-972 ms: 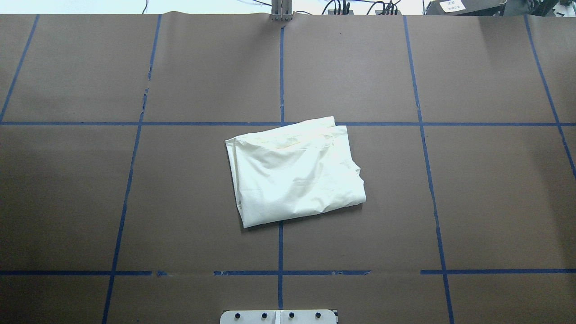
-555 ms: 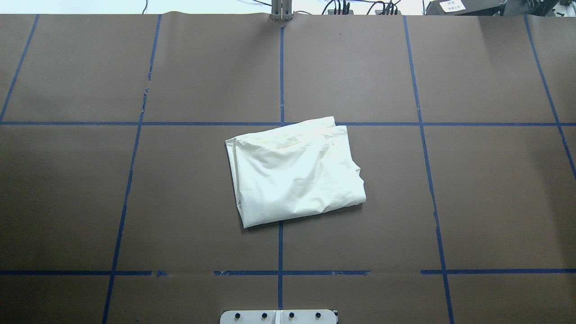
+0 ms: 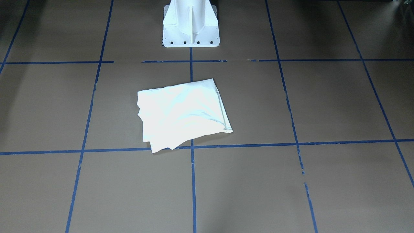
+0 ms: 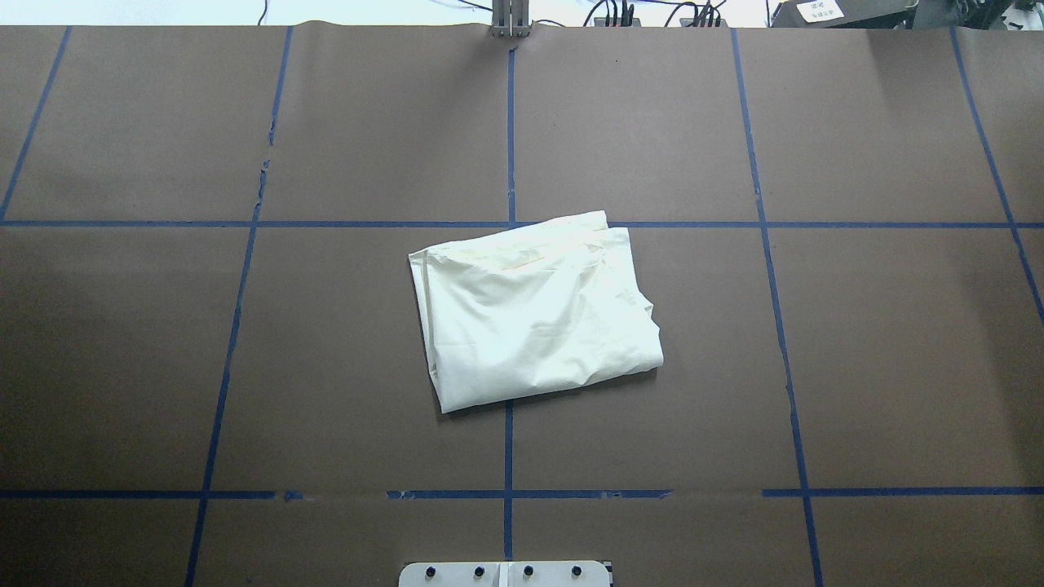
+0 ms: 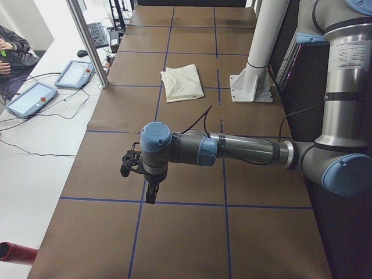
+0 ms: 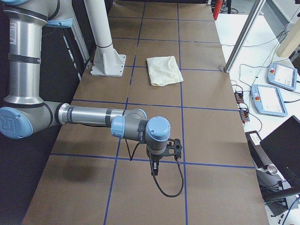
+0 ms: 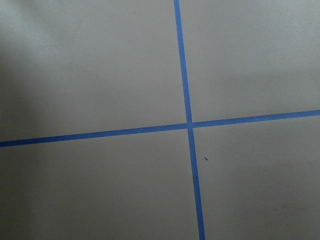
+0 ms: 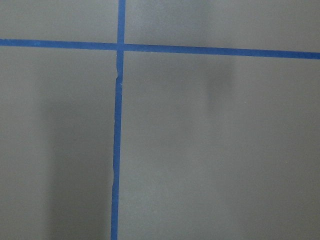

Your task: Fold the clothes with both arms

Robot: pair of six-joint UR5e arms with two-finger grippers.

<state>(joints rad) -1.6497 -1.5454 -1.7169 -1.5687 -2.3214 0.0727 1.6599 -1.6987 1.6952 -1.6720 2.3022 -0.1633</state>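
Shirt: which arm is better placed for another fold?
Right, marginally. The left arm and right arm both hang far away, but more of the shirt, loose edges included, lies right of the centre tape line.

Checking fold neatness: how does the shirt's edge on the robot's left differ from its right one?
On the shirt, the left edge is one straight seamed line; the right edge is wavy, with layers stepping out unevenly. The left edge ends in sharp corners, the right edge in sharp ones too. Both lie flat on the table.
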